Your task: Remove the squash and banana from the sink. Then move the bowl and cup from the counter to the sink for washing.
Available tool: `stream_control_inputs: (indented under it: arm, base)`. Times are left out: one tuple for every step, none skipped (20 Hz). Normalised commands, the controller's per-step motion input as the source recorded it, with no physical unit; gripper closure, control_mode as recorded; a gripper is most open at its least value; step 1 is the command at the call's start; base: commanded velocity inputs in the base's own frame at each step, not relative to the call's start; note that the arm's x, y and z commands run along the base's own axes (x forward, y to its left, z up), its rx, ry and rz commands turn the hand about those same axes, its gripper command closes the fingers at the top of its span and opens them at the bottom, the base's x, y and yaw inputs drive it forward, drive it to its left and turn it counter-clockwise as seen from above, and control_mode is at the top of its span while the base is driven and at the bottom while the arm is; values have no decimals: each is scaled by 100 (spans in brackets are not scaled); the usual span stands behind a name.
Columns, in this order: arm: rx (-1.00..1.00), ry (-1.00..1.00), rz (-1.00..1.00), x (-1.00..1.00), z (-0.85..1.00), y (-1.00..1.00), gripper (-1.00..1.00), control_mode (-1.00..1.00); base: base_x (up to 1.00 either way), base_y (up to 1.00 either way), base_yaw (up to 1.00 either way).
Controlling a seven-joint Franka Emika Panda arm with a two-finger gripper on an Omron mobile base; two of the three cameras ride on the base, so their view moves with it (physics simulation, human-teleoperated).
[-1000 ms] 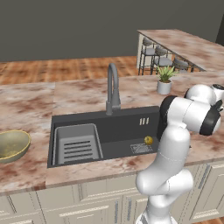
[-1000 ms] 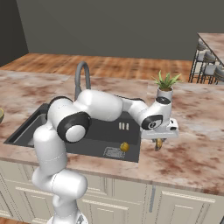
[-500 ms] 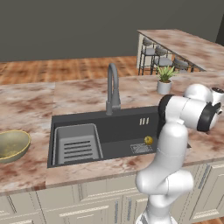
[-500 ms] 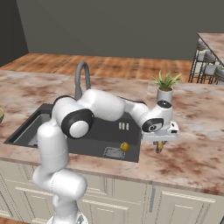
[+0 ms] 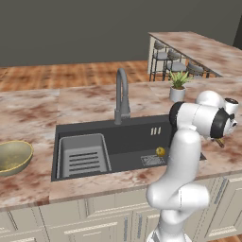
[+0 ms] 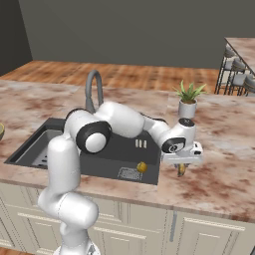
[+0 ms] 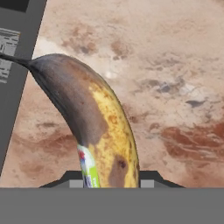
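The sink (image 5: 137,137) is set into the counter (image 5: 85,106), with the faucet (image 5: 121,94) at its rear edge. A ribbed tray (image 5: 84,156) occupies the left part of the basin; the squash (image 5: 160,151) lies in the right part, near the back wall, beside a drain plate (image 6: 129,173). The bowl (image 5: 13,157) sits on the counter to the left of the sink. A potted plant (image 6: 188,102) stands on the counter behind and to the right of the sink. The gripper (image 6: 182,169) is over the counter just right of the sink's right edge, the banana (image 7: 94,127) between its jaws, above the counter surface.
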Motion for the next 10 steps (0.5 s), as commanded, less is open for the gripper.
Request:
stream_control_inputs:
  arm:
    - [0,5,0,14,-24,-4,100,-100]
    - [0,6,0,14,-23,-4,100,-100]
    - [0,7,0,15,-23,-5,100,-100]
    - [0,7,0,14,-21,-6,100,-100]
    - [0,7,0,13,-21,-8,100,-100]
    - [0,7,0,12,-19,-9,100,-100]
    - [0,6,0,11,-19,-8,100,-100]
    - [1,6,0,11,-18,-8,100,-100]
    - [2,6,0,10,-19,-6,100,-100]
    - [1,5,0,10,-18,-5,100,-100]
  base:
    - [0,0,0]
    - [0,0,0]
    - [0,0,0]
    - [0,0,0]
    - [0,0,0]
    - [0,0,0]
    - [0,0,0]
    - [0,0,0]
    - [0,0,0]
    - [0,0,0]
